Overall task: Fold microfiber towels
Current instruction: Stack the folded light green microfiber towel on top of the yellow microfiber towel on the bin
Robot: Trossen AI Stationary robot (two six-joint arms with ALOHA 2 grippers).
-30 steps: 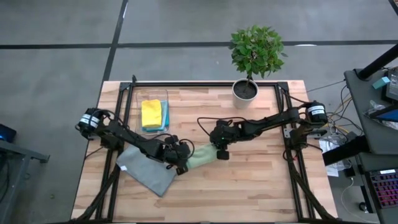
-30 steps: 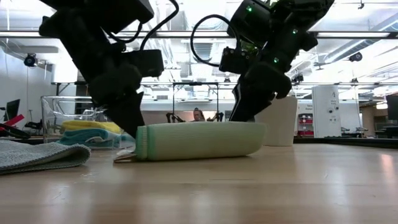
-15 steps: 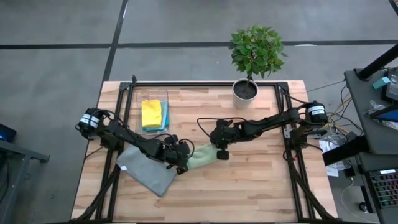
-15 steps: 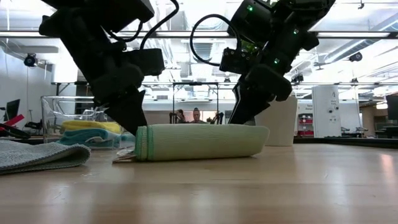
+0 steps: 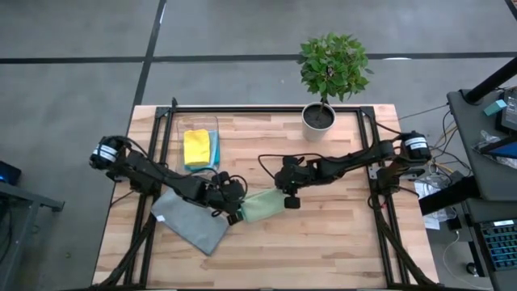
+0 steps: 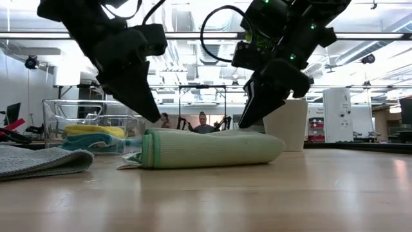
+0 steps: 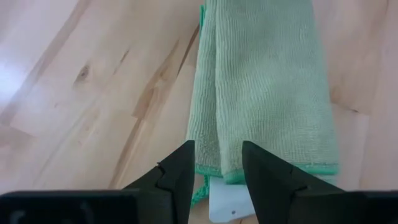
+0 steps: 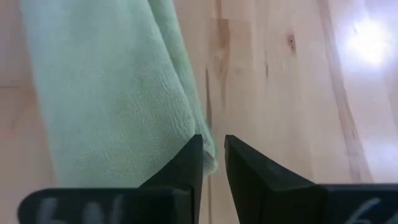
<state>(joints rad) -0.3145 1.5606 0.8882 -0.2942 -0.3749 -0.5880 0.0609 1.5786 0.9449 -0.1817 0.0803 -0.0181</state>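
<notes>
High view first: grey towel [image 5: 191, 220] lies spread at the near left of the bench [image 5: 339, 234], just left of the folded pale green towel [image 5: 260, 207], our landmark near the middle. Behind and left of that green towel sits the clear plastic bin [image 5: 179, 123], with the yellow towel [image 5: 195, 146] stacked on a teal towel [image 5: 215, 150] inside. Now the left gripper [image 5: 232, 212]: it hangs at the green towel's left end, and from its wrist the jaws stand apart with nothing between them, the cloth's hemmed edge and white tag [image 7: 229, 202] lying just past the tips. Low view shows it lifted clear above that end. Across to the right gripper [image 5: 287, 199], at the green towel's right end: jaws nearly together with a slim gap, empty, poised over the cloth's edge. Far behind and right of the green towel stands a potted plant [image 5: 329, 74].
</notes>
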